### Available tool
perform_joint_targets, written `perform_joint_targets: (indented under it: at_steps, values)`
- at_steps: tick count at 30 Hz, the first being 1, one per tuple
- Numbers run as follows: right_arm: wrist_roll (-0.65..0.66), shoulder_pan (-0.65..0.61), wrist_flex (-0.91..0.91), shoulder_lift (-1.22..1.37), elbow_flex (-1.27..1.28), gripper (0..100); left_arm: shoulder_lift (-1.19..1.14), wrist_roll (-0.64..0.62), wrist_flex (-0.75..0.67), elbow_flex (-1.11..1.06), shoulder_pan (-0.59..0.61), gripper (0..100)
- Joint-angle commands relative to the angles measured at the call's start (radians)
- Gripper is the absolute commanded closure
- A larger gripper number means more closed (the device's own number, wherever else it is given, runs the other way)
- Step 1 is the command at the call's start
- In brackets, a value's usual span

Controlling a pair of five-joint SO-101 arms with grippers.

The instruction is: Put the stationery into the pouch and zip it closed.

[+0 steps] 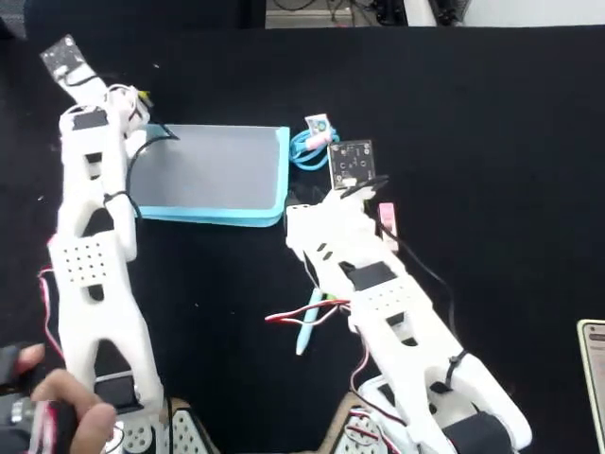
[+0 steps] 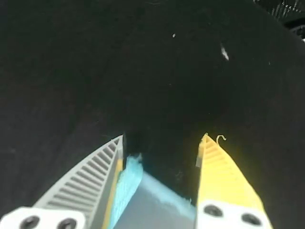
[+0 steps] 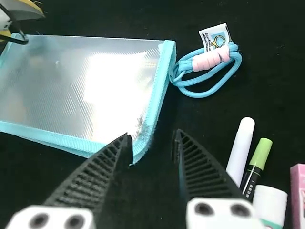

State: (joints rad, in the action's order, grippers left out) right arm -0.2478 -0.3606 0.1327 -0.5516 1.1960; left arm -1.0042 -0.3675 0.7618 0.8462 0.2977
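Note:
The pouch (image 1: 208, 170) is grey and see-through with a teal edge, and lies flat at the table's back left. Its teal cord loop (image 1: 307, 147) trails off the right end. My left gripper (image 2: 162, 138) is open around the pouch's far left corner (image 2: 138, 191). My right gripper (image 3: 152, 137) is open at the pouch's near right corner (image 3: 143, 143), which lies just beside the left black fingertip. A white pen (image 3: 240, 148), a green pen (image 3: 257, 162) and a pink eraser (image 3: 298, 191) lie on the table beside the right gripper. A teal pen (image 1: 309, 322) lies partly under the right arm.
A person's hand (image 1: 47, 397) rests at the base of the left arm. A flat device (image 1: 594, 359) lies at the table's right edge. Red and white wires (image 1: 293, 317) cross near the teal pen. The cloth to the right is bare.

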Motion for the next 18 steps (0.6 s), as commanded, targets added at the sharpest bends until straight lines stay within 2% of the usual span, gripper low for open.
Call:
perform_joint_targets:
  at_steps: [1, 4, 11, 14, 18]
  values:
    - [-0.003, -0.005, -0.023, -0.002, -0.008, 85.0, -0.075, 0.189, 0.012, 0.185, -0.038, 75]
    - [-0.003, -0.005, -0.023, -0.002, -0.008, 85.0, -0.100, 0.374, 0.143, 0.268, -0.045, 75]
    - [-0.003, -0.008, -0.023, -0.004, -0.010, 85.0, -0.106, 0.753, 0.614, 0.464, -0.002, 75]
    - [-0.003, -0.008, -0.023, -0.004, -0.010, 85.0, -0.106, 0.850, 0.770, 0.486, -0.001, 75]
    - [-0.003, -0.008, -0.023, -0.004, -0.010, 85.0, -0.098, 0.898, 0.887, 0.486, 0.002, 75]
